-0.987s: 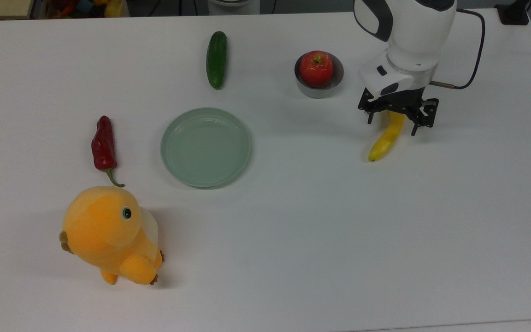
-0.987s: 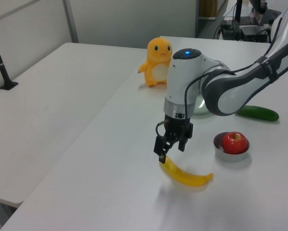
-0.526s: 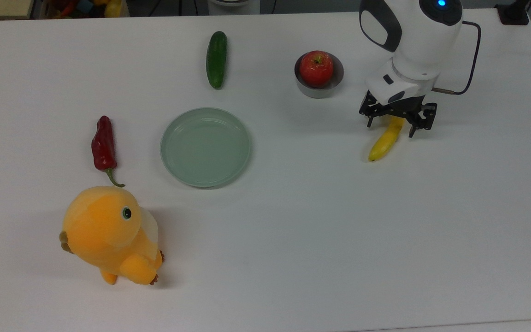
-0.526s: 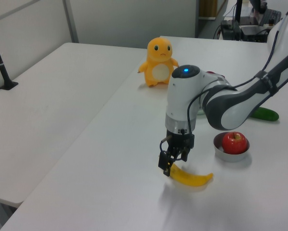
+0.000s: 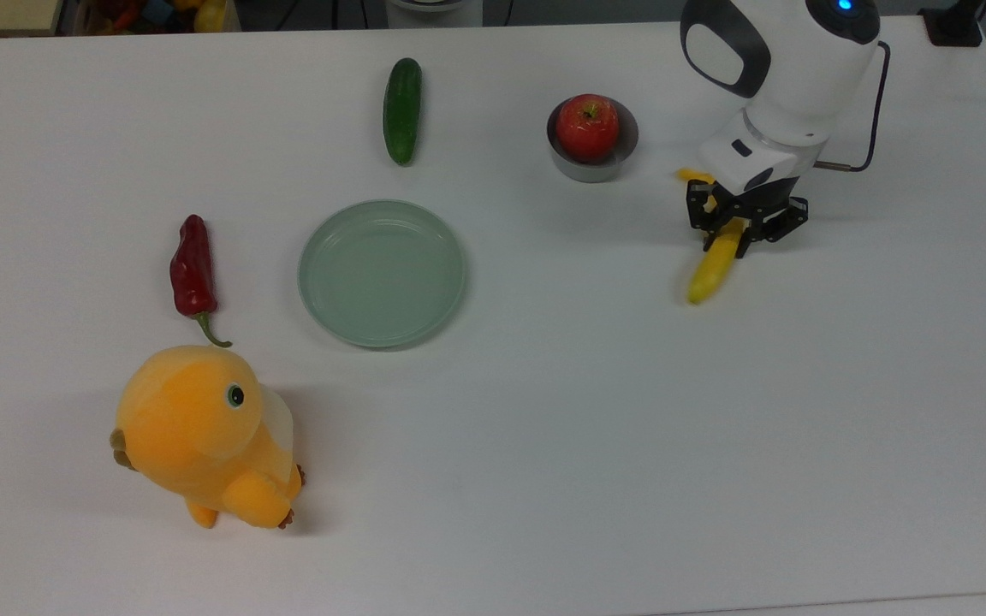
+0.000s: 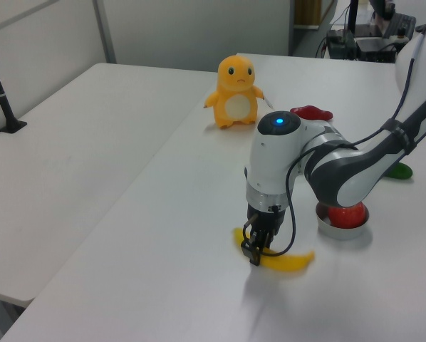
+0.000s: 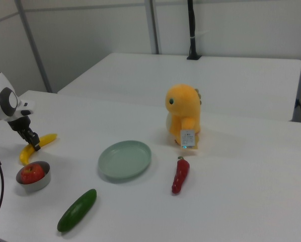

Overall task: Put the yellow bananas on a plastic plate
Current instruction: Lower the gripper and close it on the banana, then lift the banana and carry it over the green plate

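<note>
The gripper (image 5: 731, 224) has its fingers clamped on the curved yellow banana (image 5: 709, 267) lying on the white worktop (image 5: 544, 428), well apart from the round pale-green plastic plate (image 5: 382, 273); a red apple (image 5: 587, 126) fills the small grey metal bowl (image 5: 592, 167).

Between the pincer (image 5: 730, 229) and the plastic plate (image 5: 382, 273), the worktop (image 5: 596, 411) is bare in the top view. The grey bowl (image 5: 592, 159) holding the apple (image 5: 586, 127) stands near the pincer, on the top view's left. The cucumber (image 5: 402, 109), red pepper (image 5: 193, 268) and plush toy (image 5: 206, 436) lie off that lane, around the plate.
</note>
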Robot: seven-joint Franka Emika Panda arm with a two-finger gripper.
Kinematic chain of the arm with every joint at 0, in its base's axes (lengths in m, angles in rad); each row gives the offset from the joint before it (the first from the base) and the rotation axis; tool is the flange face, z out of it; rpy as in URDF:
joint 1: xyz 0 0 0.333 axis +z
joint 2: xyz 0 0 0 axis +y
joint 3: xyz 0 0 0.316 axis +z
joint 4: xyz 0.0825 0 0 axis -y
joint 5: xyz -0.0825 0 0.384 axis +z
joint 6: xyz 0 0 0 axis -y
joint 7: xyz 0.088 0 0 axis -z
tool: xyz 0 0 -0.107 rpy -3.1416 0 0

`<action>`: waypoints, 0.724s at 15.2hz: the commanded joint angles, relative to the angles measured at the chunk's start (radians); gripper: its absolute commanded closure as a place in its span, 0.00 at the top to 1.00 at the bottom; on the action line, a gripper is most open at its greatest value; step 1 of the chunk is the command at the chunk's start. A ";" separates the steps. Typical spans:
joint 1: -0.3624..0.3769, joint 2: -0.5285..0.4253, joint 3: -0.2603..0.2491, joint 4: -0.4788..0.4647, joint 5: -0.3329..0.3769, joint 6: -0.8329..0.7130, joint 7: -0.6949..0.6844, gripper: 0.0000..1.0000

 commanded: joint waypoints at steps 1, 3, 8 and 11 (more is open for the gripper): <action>0.001 0.021 0.004 0.002 -0.013 0.018 -0.045 0.25; 0.000 0.018 0.004 0.003 -0.013 0.017 -0.045 0.25; -0.051 -0.025 -0.002 0.008 -0.015 0.006 -0.053 0.25; -0.115 -0.059 -0.013 0.006 -0.009 0.002 -0.117 0.25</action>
